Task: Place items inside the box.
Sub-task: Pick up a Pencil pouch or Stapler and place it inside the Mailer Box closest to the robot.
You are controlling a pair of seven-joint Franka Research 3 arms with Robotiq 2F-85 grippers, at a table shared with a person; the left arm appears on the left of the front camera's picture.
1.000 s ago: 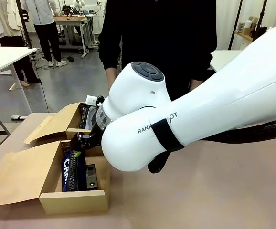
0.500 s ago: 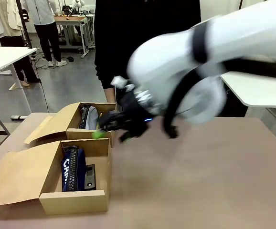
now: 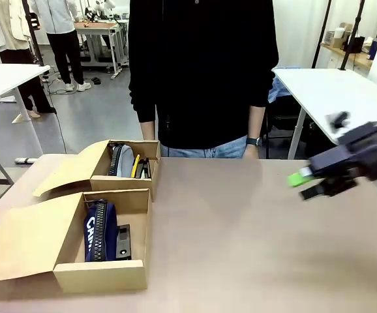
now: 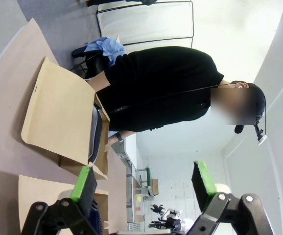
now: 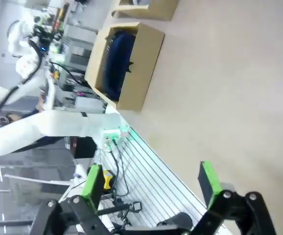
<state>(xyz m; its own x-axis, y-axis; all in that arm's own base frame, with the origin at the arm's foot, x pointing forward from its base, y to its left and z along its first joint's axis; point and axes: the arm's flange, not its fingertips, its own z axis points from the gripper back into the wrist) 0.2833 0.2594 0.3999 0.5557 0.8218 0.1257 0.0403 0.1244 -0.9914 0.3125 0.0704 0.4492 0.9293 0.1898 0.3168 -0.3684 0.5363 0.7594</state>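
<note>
Two cardboard boxes stand open on the worktop, and every desk thing I can see is already inside one of them. The near box holds a blue pencil case with white lettering, set on its edge, and a black stapler just beside it. The far box holds a light grey zip case, a yellow knife and a thin black thing next to the knife that is too small to name. Both boxes lie well apart from the right gripper, off past its fingertips across the bare middle of the worktop. That gripper hangs blurred over the worktop's right side, its jaws spread wide with nothing between the green pads. The right wrist camera shows the same gap, with the near box far ahead of the jaws and the pencil case inside it. The left gripper also has its jaws apart and empty, with a box flap ahead of them and the person beyond. No loose item lies on the worktop, so I judge the packing done or close to it. Anything left would have to come from outside these views, and the flaps stand open should they need shutting.
</note>
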